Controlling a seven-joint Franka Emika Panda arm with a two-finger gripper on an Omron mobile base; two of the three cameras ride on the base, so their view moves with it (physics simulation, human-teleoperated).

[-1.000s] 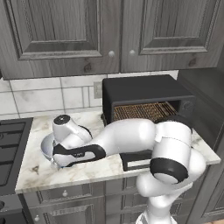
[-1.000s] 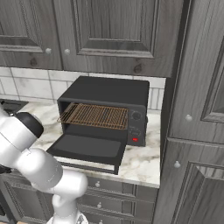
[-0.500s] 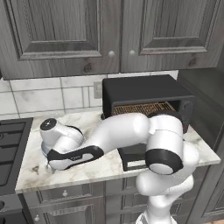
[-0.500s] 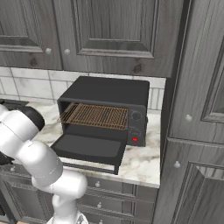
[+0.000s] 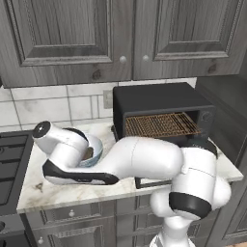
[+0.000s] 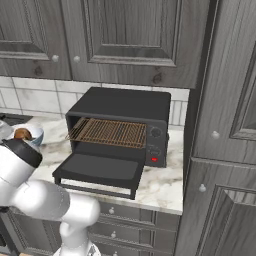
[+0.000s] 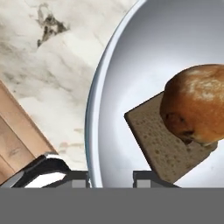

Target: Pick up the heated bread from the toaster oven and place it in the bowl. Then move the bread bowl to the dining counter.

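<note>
The hand (image 7: pixel 111 177) straddles the bowl's (image 7: pixel 93 109) near rim, one fingertip inside and one outside, open around the wall as far as the hand view shows. The bun (image 7: pixel 197 103) already sits inside, resting on a flat brown slice (image 7: pixel 159 135). So the first half of the job looks done: bread out of the oven and into the bowl. What is left, by this reading, is to lift the bowl and carry it to the dining counter.

The bowl stands on a white marble surface (image 5: pixel 58 190) veined grey-brown, with a strip of wood (image 7: pixel 17 135) just beside it in the hand view. To the bowl's right the black oven (image 6: pixel 117 132) stands with its door (image 6: pixel 97 170) dropped flat and its wire rack (image 6: pixel 107 132) bare. A dark cooktop (image 5: pixel 12 166) borders the surface on the left. Behind run pale wall tiles (image 5: pixel 43 103), with grey wood cabinets (image 5: pixel 120 36) above.
</note>
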